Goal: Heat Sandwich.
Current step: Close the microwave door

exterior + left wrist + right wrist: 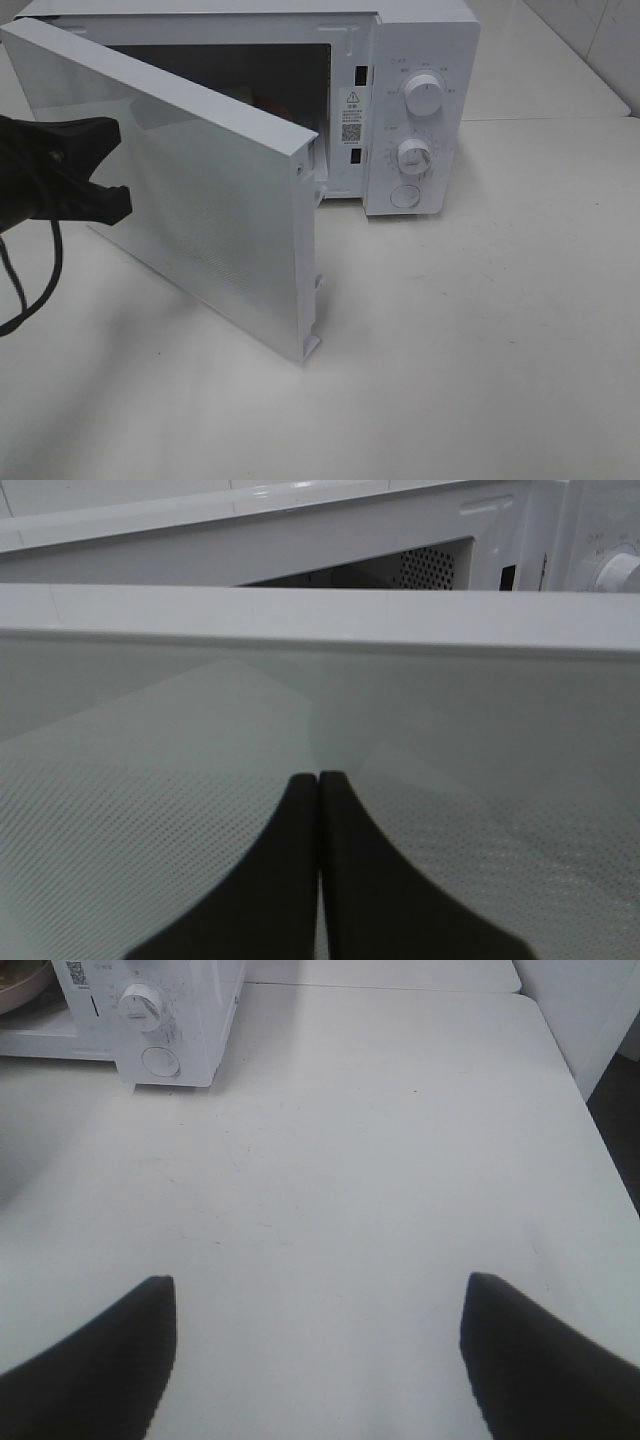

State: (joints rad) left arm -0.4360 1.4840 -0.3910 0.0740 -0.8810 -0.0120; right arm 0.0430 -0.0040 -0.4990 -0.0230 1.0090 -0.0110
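White microwave [440,50] sits far-centre on the counter [480,350]. Its door [220,220] is swung out toward near-left, abt half open. Writing: a warning sticker [352,115] on the front frame, w/ a triangle sign over a QR code; its print is too small for us to read. Control panel on the right has an upper dial [423,97], a lower dial [414,155] and a round button [404,195]. There are grey legends around the dials, also illegible.

Left gripper [319,777]: fingers pressed together, nothing btwn them, tips right at the door's meshed window. We can't confirm contact.

Right gripper [320,1280]: spread wide, holding nothing, over bare counter to the right of and nearer than the microwave.

Sandwich [262,101]: we see only a small reddish bit inside the dark cavity, past the door's top edge; the rest is hidden. In the right wrist view a curved pinkish-tan plate rim [18,990] shows in the cavity.
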